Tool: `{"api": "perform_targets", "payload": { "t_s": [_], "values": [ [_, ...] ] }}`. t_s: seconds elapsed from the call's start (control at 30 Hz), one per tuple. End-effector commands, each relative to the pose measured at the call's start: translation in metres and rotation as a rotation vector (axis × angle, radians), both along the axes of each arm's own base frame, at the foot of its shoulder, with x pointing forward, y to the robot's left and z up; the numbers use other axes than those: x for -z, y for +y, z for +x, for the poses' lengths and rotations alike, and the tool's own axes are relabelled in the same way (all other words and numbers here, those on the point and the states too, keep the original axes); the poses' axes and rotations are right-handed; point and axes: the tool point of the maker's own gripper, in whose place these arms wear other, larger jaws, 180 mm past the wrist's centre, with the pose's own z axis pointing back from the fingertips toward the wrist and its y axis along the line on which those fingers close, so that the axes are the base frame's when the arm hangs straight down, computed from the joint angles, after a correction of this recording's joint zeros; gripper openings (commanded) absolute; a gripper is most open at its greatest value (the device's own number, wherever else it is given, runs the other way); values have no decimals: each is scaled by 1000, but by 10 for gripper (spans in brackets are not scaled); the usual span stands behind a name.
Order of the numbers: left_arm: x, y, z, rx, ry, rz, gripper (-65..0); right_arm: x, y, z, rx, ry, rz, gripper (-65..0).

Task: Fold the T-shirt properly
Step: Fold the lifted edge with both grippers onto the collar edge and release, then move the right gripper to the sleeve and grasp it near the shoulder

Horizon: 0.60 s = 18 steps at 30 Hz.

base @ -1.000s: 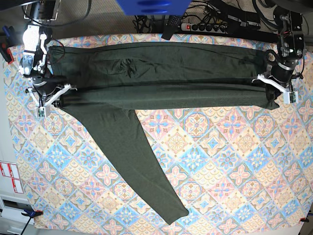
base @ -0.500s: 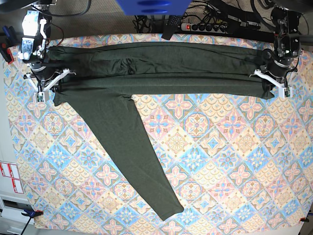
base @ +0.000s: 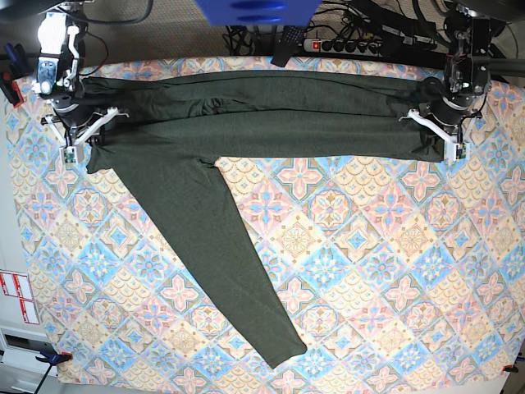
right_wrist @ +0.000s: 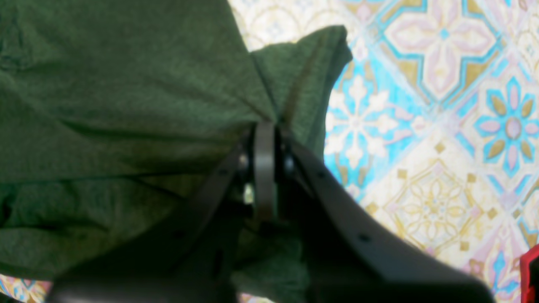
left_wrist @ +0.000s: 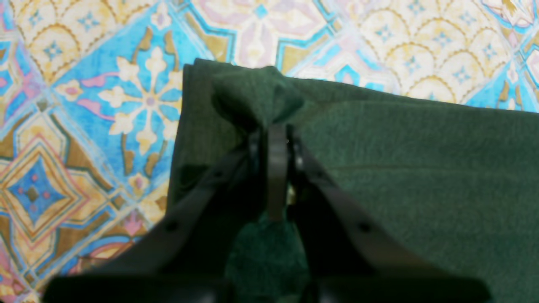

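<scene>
Nearest, one long sleeve (base: pixel 215 261) of the T-shirt (base: pixel 262 123) runs diagonally down the patterned table (base: pixel 369 271). Farther back, the folded body spans the far edge. My left claw (base: pixel 439 131) and right claw (base: pixel 80 138) each clamp one end of the fabric.

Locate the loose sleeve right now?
Base view: the T-shirt's loose sleeve runs diagonally from near the right hand toward the table's lower edge.

A robot lab or test bench, flat worktable under a bright tile-patterned cloth (base: pixel 344 246), black power strip with a red switch (base: pixel 349 45) and tangled cables beyond the two arms, red-and-white labels (base: pixel 16 295) at the table's side.
</scene>
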Motion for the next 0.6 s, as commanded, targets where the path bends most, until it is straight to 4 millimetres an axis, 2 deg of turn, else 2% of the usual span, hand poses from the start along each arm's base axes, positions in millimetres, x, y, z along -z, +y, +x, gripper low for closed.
{"api": "perform_targets", "payload": {
  "t_s": [0.0,0.13,0.3,0.43,0.57],
  "values": [
    [-4,10,2,-7,-12,23,-635,-9,-6,7,-4,-33,-20,-650],
    [3,22,-4,-14,19,42,-575,-5,-7,0,-1,8,-23,-595],
    [3,24,-7,-20,24,45,-434,-11,-7,3,-4,6,-30,-471],
    [-1,22,-4,-17,13,44,-351,-27,-2,13,-25,-46,-40,-458],
    [-11,16,1,-5,-21,36,-305,-52,8,27,-61,-121,-52,-458]
  ]
}}
